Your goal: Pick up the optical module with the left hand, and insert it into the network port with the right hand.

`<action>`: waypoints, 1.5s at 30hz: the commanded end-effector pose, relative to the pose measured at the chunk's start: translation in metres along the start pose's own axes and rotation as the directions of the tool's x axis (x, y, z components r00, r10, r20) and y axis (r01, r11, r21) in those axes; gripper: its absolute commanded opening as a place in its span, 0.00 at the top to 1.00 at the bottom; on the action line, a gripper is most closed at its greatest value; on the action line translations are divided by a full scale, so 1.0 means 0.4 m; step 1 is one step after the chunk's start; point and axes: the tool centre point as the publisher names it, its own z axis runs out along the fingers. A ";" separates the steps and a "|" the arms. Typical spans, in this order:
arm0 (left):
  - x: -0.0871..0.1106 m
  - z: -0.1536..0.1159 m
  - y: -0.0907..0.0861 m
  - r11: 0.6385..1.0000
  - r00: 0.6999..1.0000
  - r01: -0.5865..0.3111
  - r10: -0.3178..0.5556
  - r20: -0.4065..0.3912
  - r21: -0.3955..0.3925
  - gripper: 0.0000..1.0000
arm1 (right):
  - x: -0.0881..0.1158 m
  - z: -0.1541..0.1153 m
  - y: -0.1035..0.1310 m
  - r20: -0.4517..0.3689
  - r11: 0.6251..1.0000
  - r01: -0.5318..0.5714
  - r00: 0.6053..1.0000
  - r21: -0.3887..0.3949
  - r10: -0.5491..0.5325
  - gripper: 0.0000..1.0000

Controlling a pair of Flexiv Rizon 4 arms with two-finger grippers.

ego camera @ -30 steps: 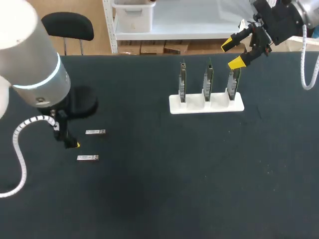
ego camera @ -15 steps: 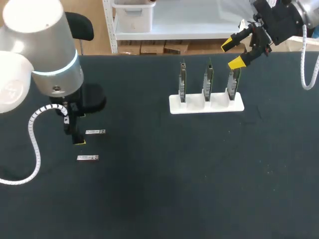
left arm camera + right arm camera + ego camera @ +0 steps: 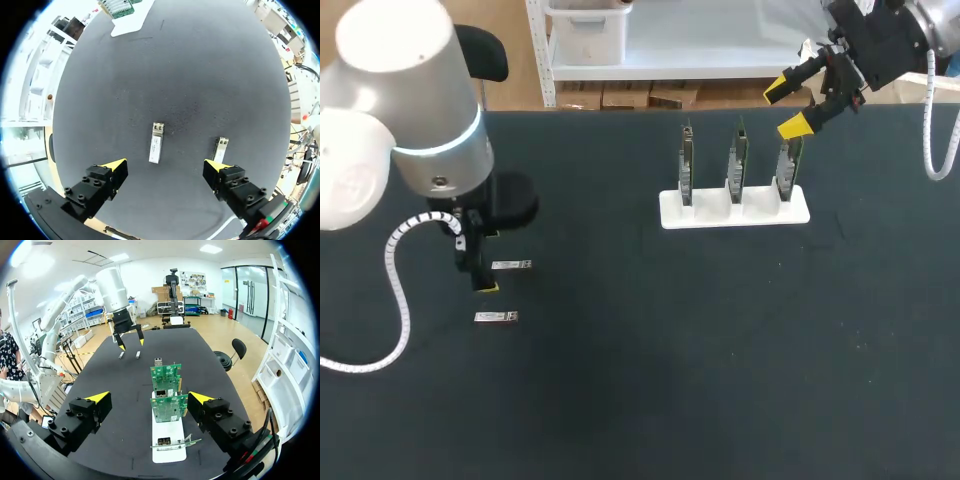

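Two small silver optical modules lie on the black table: one (image 3: 511,265) just right of my left gripper (image 3: 481,279), the other (image 3: 496,317) a little nearer the front. In the left wrist view the gripper (image 3: 165,167) hangs open above the table; one module (image 3: 156,142) lies just ahead of the gap between its fingers, the second (image 3: 220,147) by one fingertip. My right gripper (image 3: 785,108) is open and empty, raised over the rightmost of three upright green boards with network ports (image 3: 735,165) in a white holder (image 3: 735,213). From its wrist, the boards (image 3: 168,407) stand between its open fingers.
The white holder (image 3: 169,442) stands at the back right of the table. My left arm's white coiled cable (image 3: 395,290) hangs over the table's left part. The table's back edge (image 3: 620,112) runs just behind the holder.
My left arm has swung right and slightly back, bringing its open gripper close beside the rear module. The right arm and both modules have not moved.
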 end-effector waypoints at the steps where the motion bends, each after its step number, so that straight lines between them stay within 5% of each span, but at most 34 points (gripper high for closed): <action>1: 0.016 0.017 0.001 1.000 1.000 -0.016 0.015 0.023 0.007 0.00 | 0.002 0.000 0.004 0.002 1.000 0.002 1.000 0.003 -0.002 0.00; 45: 0.000 0.078 -0.003 0.996 0.999 -0.033 0.032 0.006 0.079 0.00 | 0.002 0.000 0.004 0.002 1.000 0.002 1.000 0.003 -0.002 0.00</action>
